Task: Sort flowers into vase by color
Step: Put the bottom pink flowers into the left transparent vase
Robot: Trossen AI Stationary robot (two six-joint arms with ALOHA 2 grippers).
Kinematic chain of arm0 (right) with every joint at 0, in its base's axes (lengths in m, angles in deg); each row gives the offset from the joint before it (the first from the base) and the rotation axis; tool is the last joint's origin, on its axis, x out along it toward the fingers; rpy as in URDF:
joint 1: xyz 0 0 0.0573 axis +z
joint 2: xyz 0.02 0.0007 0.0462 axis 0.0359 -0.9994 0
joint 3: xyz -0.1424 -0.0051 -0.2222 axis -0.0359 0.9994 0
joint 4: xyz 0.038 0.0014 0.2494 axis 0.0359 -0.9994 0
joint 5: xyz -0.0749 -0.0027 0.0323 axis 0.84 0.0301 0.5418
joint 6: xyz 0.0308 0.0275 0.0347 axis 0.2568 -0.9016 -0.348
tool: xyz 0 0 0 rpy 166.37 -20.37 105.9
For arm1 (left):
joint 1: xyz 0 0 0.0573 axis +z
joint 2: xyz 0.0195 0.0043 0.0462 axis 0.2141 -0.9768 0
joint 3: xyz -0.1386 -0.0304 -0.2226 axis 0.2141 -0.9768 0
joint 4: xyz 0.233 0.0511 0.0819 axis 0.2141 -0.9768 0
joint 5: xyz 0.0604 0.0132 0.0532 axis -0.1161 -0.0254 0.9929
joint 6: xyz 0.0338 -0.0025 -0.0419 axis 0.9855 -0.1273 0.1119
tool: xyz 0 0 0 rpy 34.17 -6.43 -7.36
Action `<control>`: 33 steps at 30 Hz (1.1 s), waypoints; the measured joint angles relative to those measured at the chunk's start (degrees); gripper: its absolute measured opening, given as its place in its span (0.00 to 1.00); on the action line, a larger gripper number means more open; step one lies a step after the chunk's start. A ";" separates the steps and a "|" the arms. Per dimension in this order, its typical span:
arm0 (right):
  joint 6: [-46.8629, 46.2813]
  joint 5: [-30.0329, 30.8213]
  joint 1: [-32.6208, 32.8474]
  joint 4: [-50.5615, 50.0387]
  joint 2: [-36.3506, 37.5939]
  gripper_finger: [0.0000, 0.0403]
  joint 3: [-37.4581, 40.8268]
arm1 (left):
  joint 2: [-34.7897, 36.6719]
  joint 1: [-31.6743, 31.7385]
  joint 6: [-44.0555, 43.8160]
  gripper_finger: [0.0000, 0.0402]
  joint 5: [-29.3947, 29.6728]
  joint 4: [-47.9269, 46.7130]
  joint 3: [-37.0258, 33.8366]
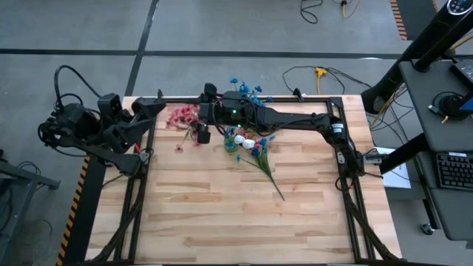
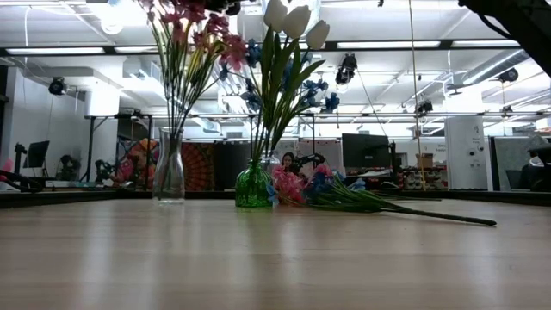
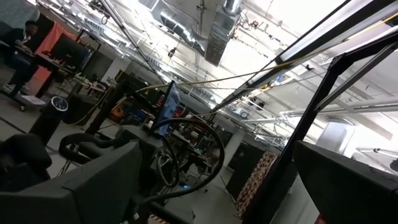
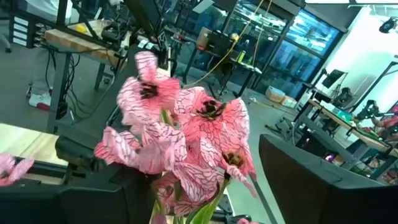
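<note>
At upper centre of the high view: right gripper [image 1: 194, 118] spread, releasing pink flowers [image 4: 180, 140] into clear vase [image 2: 169, 168]; next, the left gripper reaching in to the pink flowers.

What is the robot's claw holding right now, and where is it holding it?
Nothing, it seems. The right claw sits open by the pink flowers in the clear vase. The left claw waits at the table's edge, empty.

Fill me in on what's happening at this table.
The robot is sorting artificial flowers into vases by colour. The right tool hangs above the clear glass vase of pink flowers, its fingers apart around the blossoms. A green glass vase holds blue and white flowers. More sprigs lie on the wooden table. The left tool waits at the table's left edge.
</note>
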 joint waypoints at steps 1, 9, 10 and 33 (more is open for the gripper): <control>-0.02 0.00 0.11 0.00 0.02 0.65 -0.01 | 0.00 0.00 0.18 1.00 0.00 0.00 0.00; -0.27 3.46 0.11 -1.88 0.02 0.73 0.01 | -0.02 0.00 1.20 1.00 0.00 -0.06 0.00; -0.02 4.33 0.11 -2.03 0.02 0.75 -0.01 | 0.00 0.00 1.45 1.00 0.00 -0.31 0.00; -1.44 4.82 0.68 -3.21 0.22 0.89 0.01 | -2.56 0.00 10.24 1.00 10.78 -11.19 0.02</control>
